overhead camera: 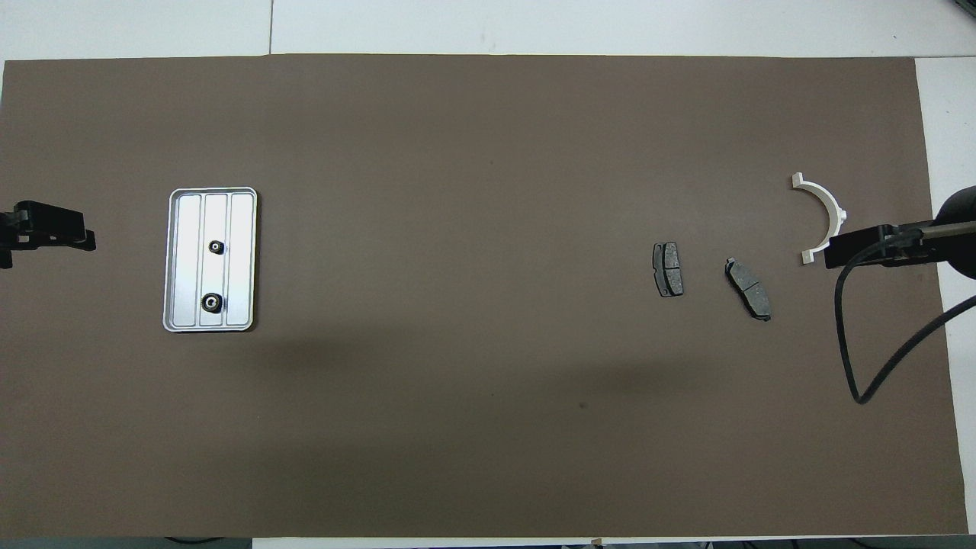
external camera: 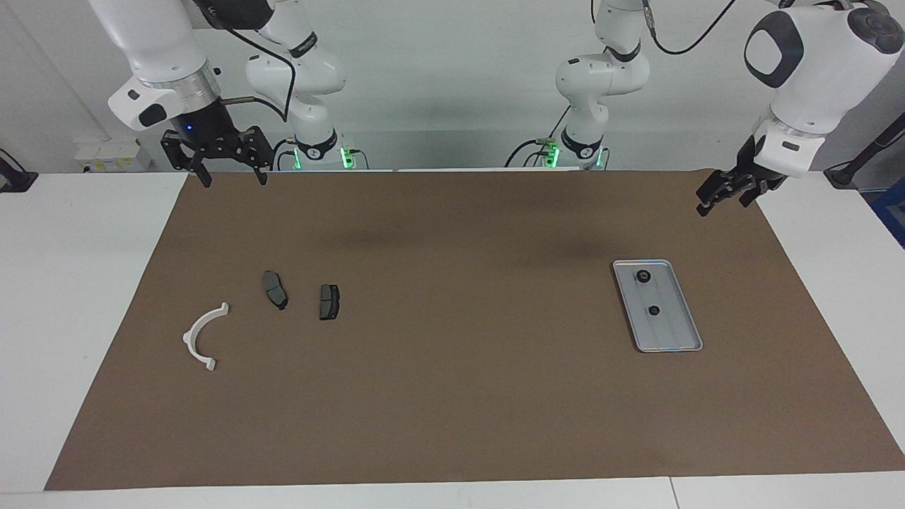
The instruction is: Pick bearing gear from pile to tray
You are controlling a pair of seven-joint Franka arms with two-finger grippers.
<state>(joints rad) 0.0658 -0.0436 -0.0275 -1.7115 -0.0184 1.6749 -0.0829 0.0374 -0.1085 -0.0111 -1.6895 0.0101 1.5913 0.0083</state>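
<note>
Bearing gears (external camera: 643,276): two, inside tray (external camera: 677,338), right of frame.
Pile (external camera: 274,289): brake pads, half-ring (external camera: 200,334), left of frame.
Right gripper (external camera: 232,178): raised upper left, fingers spread, empty.
Left gripper (external camera: 722,198): raised upper right, fingers open.

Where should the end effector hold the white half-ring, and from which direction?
Probably straight down from above, fingers pinching across the thin band at the arc's middle. The white half-ring lies flat on the mat, apart from the brake pads, so its sides offer little height.
</note>
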